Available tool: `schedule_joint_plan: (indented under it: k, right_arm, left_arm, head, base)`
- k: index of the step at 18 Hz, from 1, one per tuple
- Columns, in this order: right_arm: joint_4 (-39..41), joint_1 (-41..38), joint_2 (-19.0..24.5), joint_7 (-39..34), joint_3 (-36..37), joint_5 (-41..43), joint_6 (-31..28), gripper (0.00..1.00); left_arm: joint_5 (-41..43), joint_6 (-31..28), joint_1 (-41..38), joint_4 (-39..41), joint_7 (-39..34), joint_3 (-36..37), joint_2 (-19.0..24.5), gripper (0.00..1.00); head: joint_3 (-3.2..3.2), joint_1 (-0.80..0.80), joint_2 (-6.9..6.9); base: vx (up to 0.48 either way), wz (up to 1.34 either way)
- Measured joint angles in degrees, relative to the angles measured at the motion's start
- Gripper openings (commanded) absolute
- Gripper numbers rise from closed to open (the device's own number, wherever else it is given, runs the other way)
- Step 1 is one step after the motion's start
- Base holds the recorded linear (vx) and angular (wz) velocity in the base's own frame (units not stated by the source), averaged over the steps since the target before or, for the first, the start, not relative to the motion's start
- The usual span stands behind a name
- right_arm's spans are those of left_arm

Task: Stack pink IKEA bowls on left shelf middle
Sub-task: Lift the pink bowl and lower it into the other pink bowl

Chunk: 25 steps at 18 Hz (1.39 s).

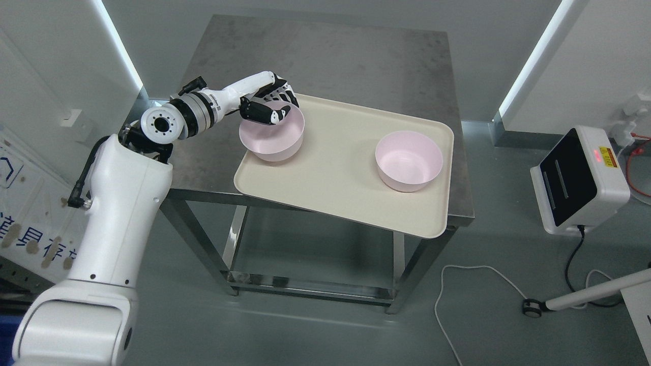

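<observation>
The grey metal surface carries a beige tray that lies at an angle, its near right corner reaching over the surface's near edge. The far part of the surface is bare, and the middle of the tray between the two bowls is free. The left hand grips the far right rim of the left pink bowl, fingers curled over the rim. This bowl is at the middle of the tray's left edge. The right pink bowl stands apart, on the tray's right side.
</observation>
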State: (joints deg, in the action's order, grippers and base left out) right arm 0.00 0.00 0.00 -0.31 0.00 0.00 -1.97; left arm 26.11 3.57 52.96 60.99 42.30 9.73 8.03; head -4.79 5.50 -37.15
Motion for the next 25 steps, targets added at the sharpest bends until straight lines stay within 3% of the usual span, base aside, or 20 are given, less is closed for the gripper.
schedule_joint_plan:
  k: [5, 7, 18, 25]
  right_arm:
    - [0.0, 0.0, 0.0, 0.0, 0.0, 0.0, 0.0, 1.0]
    - [0.0, 0.0, 0.0, 0.0, 0.0, -4.2, 0.0, 1.0]
    - [0.0, 0.0, 0.0, 0.0, 0.0, -0.5, 0.2, 1.0]
    - [0.0, 0.0, 0.0, 0.0, 0.0, -0.1, 0.1, 1.0]
  left_arm:
    - [-0.1, -0.4, 3.4, 3.0, 2.2, 2.2, -3.0, 0.01]
    - [-0.2, -0.6, 5.3, 4.0, 2.0, 5.7, -4.0, 0.01]
    - [-7.1, -0.8, 12.2, 6.1, -13.2, 27.9, -6.6, 0.02]
    - [-9.7, -1.3, 13.3, 3.6, -15.0, 36.4, -7.3, 0.02]
  head:
    - [0.0, 0.0, 0.0]
    - [0.0, 0.0, 0.0]
    - [0.0, 0.0, 0.0]
    - [0.0, 0.0, 0.0]
  base:
    - [0.0, 0.0]
    - [0.0, 0.0]
    - [0.0, 0.0]
    - [0.0, 0.0]
